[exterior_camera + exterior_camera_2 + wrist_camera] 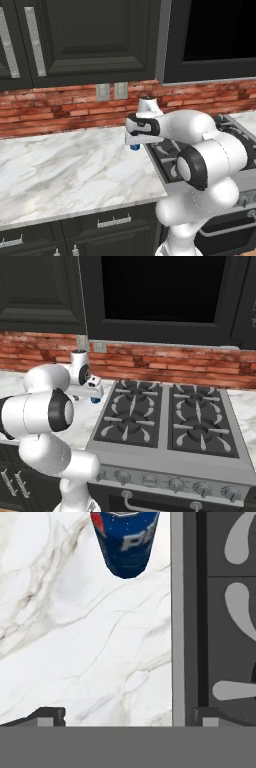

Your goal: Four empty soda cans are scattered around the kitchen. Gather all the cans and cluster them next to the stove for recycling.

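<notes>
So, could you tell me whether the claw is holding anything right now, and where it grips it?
Nothing is held. The claw is open over the marble counter, apart from the blue can.

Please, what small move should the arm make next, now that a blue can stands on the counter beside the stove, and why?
Probably move the gripper forward to the can to grasp it. Its jaws are open and empty, and the blue can stands upright on the marble counter beside the stove, apart from the fingertips, so it still has to be picked up.
</notes>
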